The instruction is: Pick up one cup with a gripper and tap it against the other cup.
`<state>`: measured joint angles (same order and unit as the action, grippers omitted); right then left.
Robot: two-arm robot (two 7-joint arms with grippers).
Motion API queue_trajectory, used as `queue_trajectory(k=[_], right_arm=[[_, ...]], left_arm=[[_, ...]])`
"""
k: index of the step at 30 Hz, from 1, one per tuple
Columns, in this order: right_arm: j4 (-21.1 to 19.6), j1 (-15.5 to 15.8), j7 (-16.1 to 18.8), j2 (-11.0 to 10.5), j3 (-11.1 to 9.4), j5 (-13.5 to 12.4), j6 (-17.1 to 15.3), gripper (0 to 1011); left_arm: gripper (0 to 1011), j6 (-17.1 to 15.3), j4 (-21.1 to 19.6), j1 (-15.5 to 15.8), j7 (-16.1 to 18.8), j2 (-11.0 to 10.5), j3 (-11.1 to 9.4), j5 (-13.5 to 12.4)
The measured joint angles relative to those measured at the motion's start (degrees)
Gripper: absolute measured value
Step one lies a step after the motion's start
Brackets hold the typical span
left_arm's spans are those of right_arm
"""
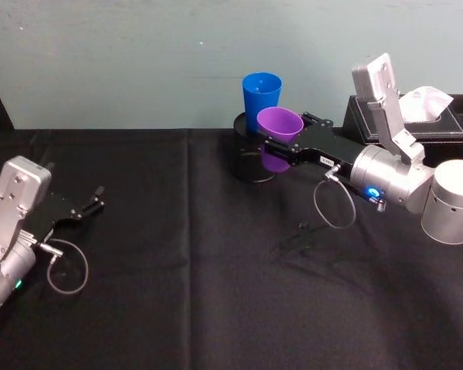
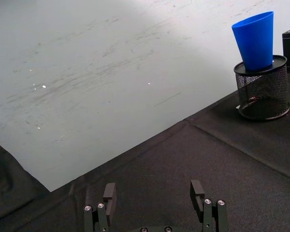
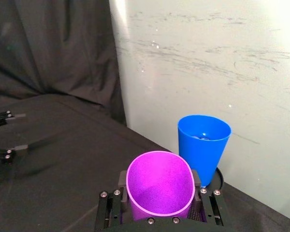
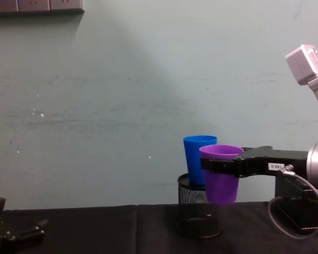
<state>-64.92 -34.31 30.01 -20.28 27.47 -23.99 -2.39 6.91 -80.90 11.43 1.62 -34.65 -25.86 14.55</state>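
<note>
Purple tumbler hangs clamped in right end effector beside blue tumbler; left end effector rests open.

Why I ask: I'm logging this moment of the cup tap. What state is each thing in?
purple cup: upright, clamped in the right hand, raised off the table beside the blue cup; contact unclear.
blue cup: upright, standing on the mesh pot.
mesh pot: upside down on the table.
right hand: shut on the purple cup.
left hand: open, empty, low at the table's left.
</note>
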Motion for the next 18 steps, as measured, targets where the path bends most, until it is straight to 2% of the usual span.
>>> queue_trajectory(k=[18], right_arm=[[7.37, -3.8, 0.98, 3.98, -1.07, 1.57, 2.0, 723]], left_arm=[[1000, 0.0, 0.0, 0.0, 0.0, 0.0, 0.0, 0.0]])
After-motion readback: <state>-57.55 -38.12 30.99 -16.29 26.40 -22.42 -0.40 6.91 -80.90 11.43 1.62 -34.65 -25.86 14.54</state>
